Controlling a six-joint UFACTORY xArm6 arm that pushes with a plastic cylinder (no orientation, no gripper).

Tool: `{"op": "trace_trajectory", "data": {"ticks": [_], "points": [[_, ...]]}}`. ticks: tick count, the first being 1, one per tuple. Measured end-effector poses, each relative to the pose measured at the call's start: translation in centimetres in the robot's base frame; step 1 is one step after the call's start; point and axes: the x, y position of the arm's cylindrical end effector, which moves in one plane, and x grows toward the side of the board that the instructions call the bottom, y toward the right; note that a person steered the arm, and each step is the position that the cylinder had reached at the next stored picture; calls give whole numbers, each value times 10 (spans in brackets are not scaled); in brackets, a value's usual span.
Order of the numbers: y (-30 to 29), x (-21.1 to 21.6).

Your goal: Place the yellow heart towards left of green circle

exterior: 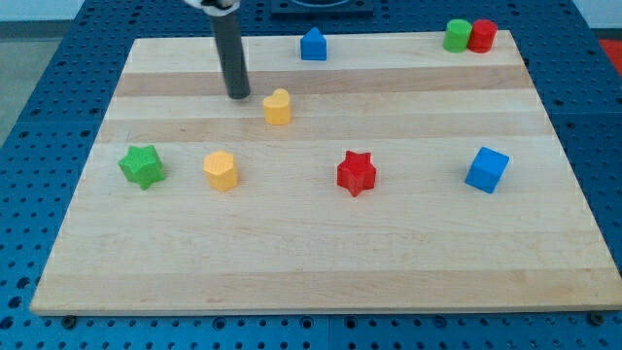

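The yellow heart (278,107) lies in the upper middle of the wooden board (321,262). The green circle (456,36) sits at the top right corner, touching a red circle (481,35) on its right. My tip (238,95) rests on the board just left of the yellow heart and slightly above it, a small gap apart. The rod rises from there out of the view's top.
A blue house-shaped block (313,45) sits at the top middle. A green star (142,166) is at the left, a yellow hexagon (222,170) beside it, a red star (356,173) in the middle, a blue cube (486,169) at the right.
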Motion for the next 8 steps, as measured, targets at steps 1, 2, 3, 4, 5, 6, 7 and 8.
{"op": "trace_trajectory", "data": {"ticks": [1,2,3,4,5,6,7,8], "points": [[8,19],[73,21],[156,18],[179,17],[146,17],[103,17],[66,18],[52,49]]}}
